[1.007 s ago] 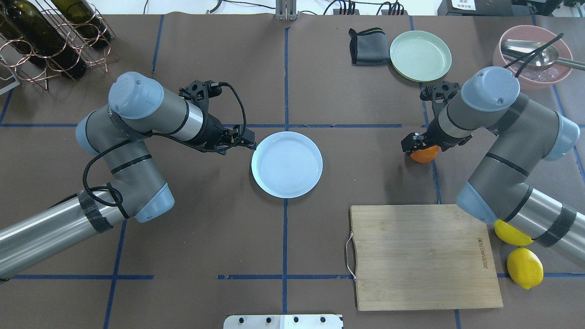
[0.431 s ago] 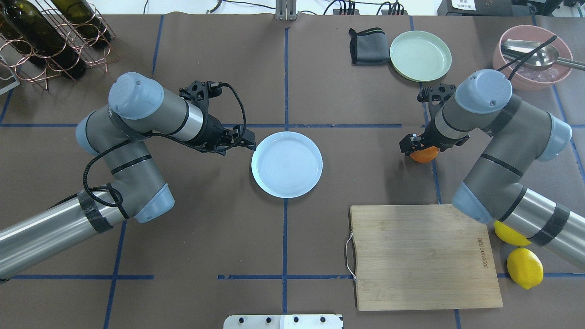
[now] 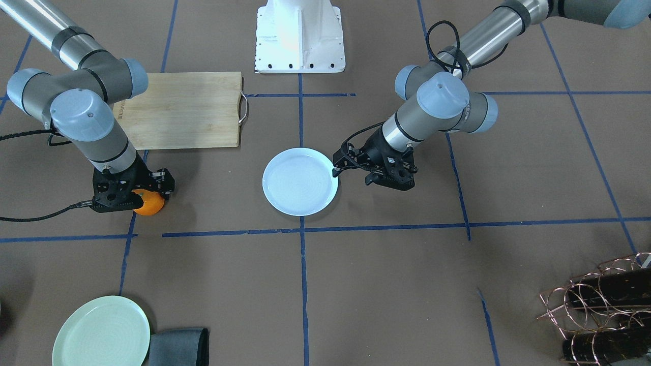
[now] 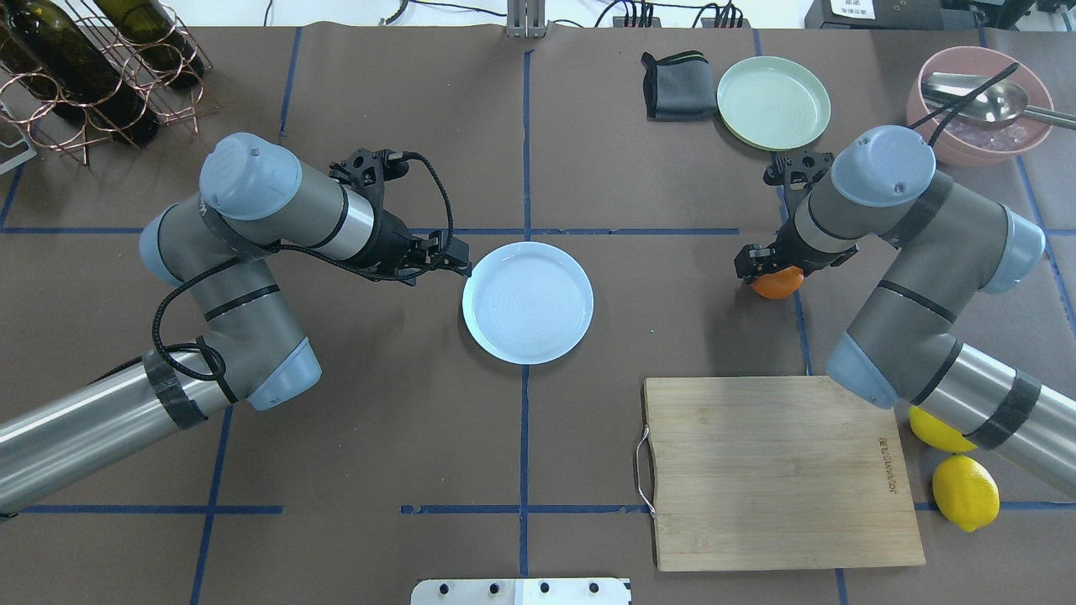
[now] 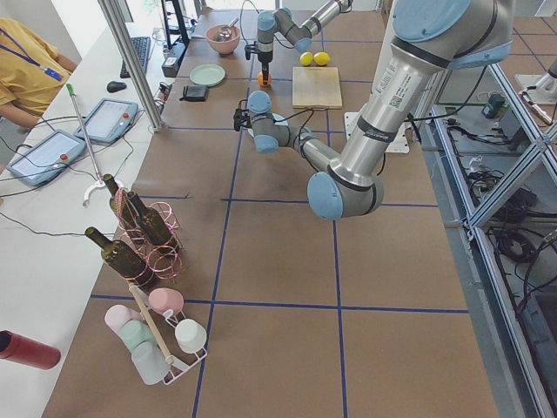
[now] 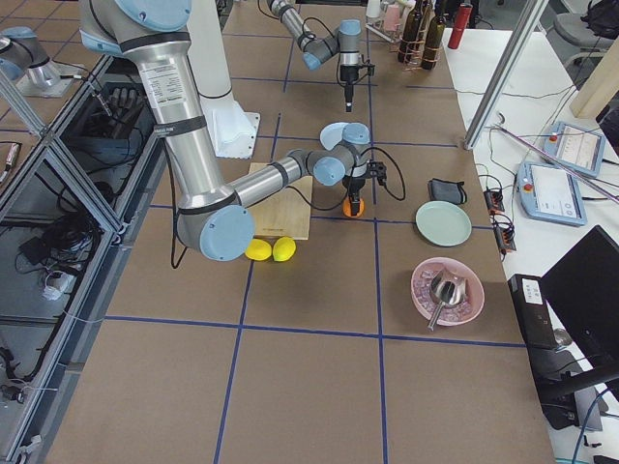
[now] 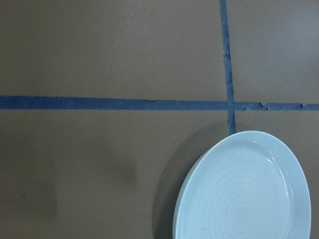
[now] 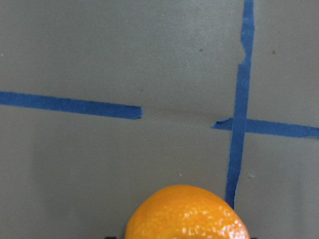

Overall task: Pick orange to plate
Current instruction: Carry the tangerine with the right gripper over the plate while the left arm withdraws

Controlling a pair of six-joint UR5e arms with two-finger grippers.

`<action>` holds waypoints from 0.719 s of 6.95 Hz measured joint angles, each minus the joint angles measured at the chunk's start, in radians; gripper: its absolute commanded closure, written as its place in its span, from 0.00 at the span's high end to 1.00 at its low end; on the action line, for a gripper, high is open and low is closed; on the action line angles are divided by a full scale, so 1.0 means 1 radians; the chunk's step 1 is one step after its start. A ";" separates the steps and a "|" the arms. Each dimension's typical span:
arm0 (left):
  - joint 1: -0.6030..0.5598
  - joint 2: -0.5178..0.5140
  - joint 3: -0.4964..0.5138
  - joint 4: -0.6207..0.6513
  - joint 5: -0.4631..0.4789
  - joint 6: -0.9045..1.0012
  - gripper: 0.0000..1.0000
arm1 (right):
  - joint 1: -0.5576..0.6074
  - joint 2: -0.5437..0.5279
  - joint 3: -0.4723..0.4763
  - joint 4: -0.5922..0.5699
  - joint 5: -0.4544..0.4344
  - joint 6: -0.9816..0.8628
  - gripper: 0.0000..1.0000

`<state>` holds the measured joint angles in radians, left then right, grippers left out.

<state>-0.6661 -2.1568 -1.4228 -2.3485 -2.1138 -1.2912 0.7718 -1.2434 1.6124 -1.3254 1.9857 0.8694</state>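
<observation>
The orange (image 4: 777, 286) sits between the fingers of my right gripper (image 4: 769, 273), which is still wide open but starting to close on it, right of the table's centre. It also shows at the bottom of the right wrist view as the orange (image 8: 187, 214) and, in the front-facing view, as the orange (image 3: 151, 205) under the right gripper (image 3: 145, 195). The pale bluish-white plate (image 4: 527, 302) lies at the table's centre, well to the left of the orange. My left gripper (image 4: 460, 260) hangs just beside the plate's left rim, is open, and holds nothing. The plate (image 7: 244, 194) fills the lower right of the left wrist view.
A wooden chopping board (image 4: 782, 470) lies near the front right, with two lemons (image 4: 965, 491) beside it under the right arm. A pale green plate (image 4: 773, 102), a grey cloth (image 4: 672, 84) and a pink bowl (image 4: 983, 105) with a ladle stand at the back right. A wire bottle rack (image 4: 92, 67) is at the back left.
My right gripper, with the orange in it, has shifted slightly to the left and toward the far side. The left arm and the plate have not moved.
</observation>
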 measured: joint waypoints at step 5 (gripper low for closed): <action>-0.086 0.138 -0.272 0.004 -0.010 0.004 0.95 | -0.034 0.089 0.089 -0.016 0.001 0.153 0.02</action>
<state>-0.7519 -2.0183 -1.6948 -2.3440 -2.1235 -1.2876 0.7376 -1.1542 1.7016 -1.3410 1.9870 1.0221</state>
